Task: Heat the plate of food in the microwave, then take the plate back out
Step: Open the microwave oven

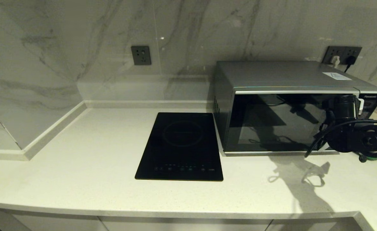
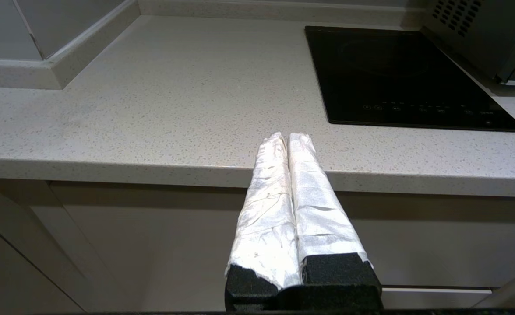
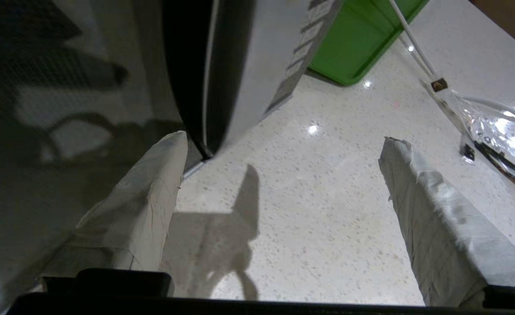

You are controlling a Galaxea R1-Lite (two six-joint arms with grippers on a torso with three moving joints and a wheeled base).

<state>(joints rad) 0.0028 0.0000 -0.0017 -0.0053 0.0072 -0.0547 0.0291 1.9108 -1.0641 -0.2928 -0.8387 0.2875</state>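
Standing on a pale speckled countertop (image 1: pixel 79 166) against a grey-veined marble wall (image 1: pixel 63 48), the microwave (image 1: pixel 291 106) occupies the right of the head view, its dark glass door closed and reflecting the arm before it. A low upstand (image 1: pixel 143 104) runs along the back and turns down the left side of the worktop. A dark wall socket (image 1: pixel 141 55) sits above the counter's middle; a second socket plate (image 1: pixel 342 54) behind the microwave carries a white plug and a black plug. A flat black induction hob (image 1: pixel 182 146) lies just beside the microwave's left flank, its control strip toward the front edge. Pale cabinet fronts (image 2: pixel 152 245) show beneath the counter lip.

The right gripper (image 3: pixel 283 144) is at the microwave's lower front corner on the control-panel side, well above the counter. Its two taped fingers (image 3: pixel 432 218) stand well apart with nothing between them; one lies close against the edge of the door, though contact cannot be confirmed. A green tray (image 3: pixel 358 39) rests on the counter past the microwave's right side, with a white cable (image 3: pixel 415 43) and a crinkled clear wrapper (image 3: pixel 498 127) nearby.

The left gripper (image 2: pixel 289 136) is parked above and in front of the counter edge, its taped fingers pressed together, holding nothing.

The plate of food appears in none of the views.
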